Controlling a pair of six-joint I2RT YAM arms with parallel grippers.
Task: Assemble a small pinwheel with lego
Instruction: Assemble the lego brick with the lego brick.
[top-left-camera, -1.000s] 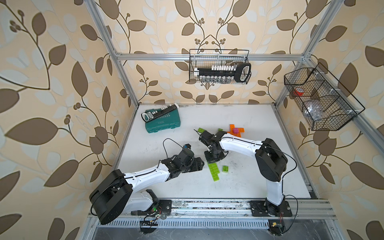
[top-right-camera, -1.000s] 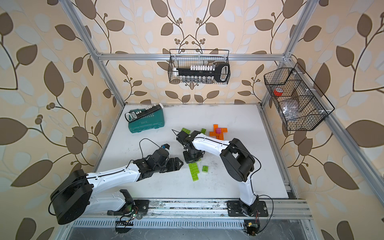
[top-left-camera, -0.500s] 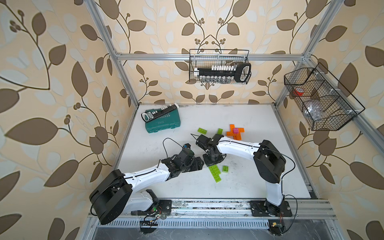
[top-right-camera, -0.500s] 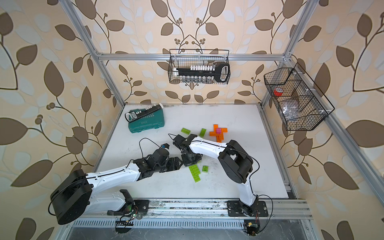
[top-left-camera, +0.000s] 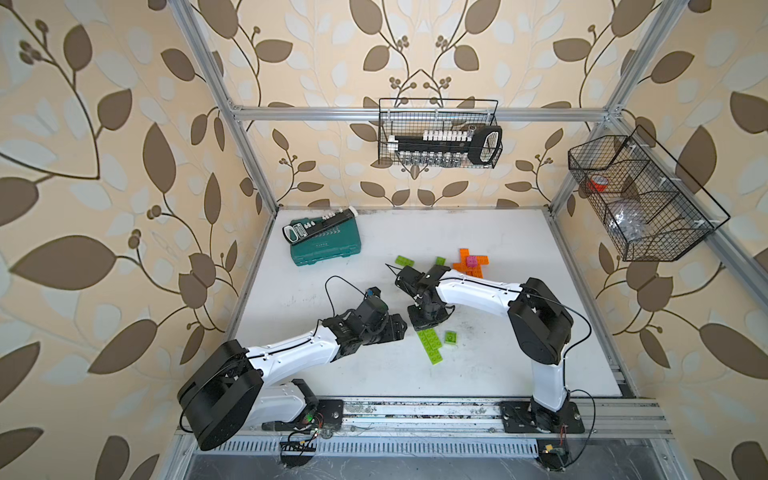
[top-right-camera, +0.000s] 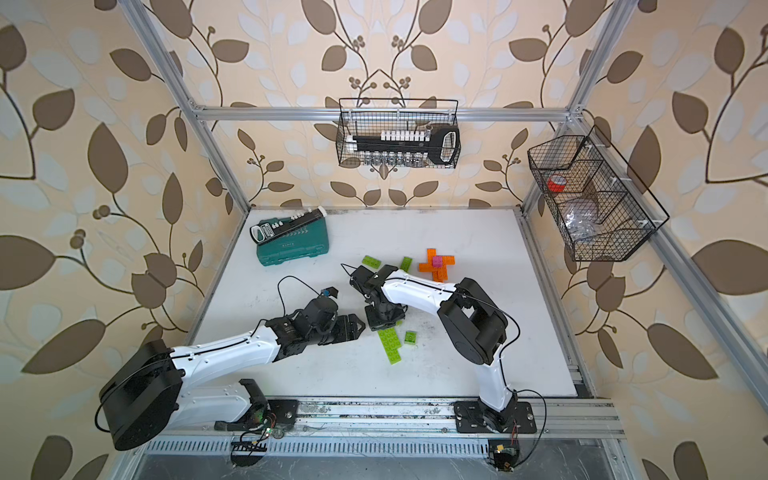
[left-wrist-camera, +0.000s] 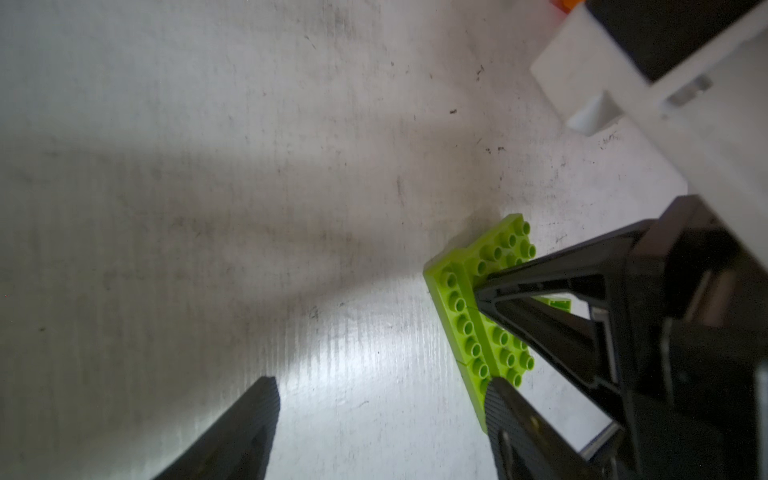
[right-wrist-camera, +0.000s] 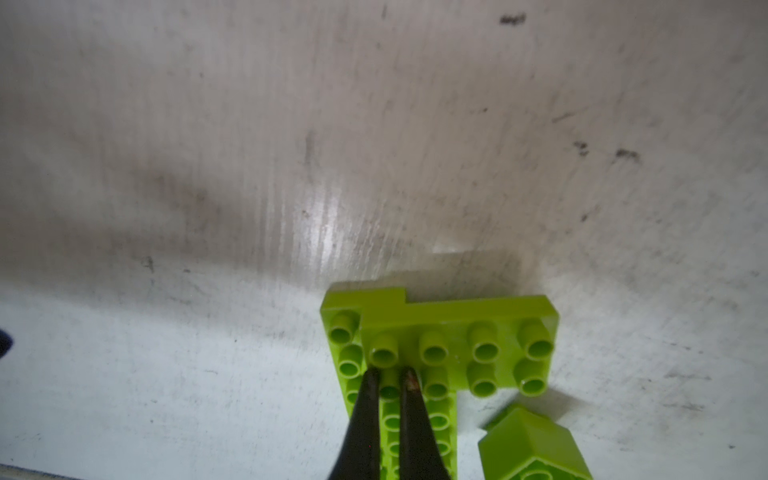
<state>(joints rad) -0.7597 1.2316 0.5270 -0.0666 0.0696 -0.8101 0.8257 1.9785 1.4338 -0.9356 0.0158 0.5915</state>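
Observation:
At least three lime green lego bricks joined in an offset strip (top-left-camera: 430, 347) (top-right-camera: 390, 345), one of them crosswise, lie on the white table. My right gripper (top-left-camera: 423, 329) (right-wrist-camera: 389, 374) is shut, and its tips press down on the strip's studded top (right-wrist-camera: 457, 328) with one stud between them. My left gripper (top-left-camera: 405, 326) (left-wrist-camera: 380, 384) stands open just left of the strip (left-wrist-camera: 469, 328), one finger at its end. A small green brick (top-left-camera: 451, 337) (right-wrist-camera: 532, 444) lies beside the strip. At the back sits an orange cross (top-left-camera: 463, 266) with a pink brick (top-left-camera: 471, 261) on top.
Two loose green bricks (top-left-camera: 405, 260) (top-left-camera: 440, 261) lie behind the right gripper. A teal tool case (top-left-camera: 326, 245) sits at the back left. Wire baskets hang on the back wall (top-left-camera: 440, 137) and the right wall (top-left-camera: 640, 199).
My right gripper has barely moved and is still down at the green strip. The left arm and the bricks have stayed put.

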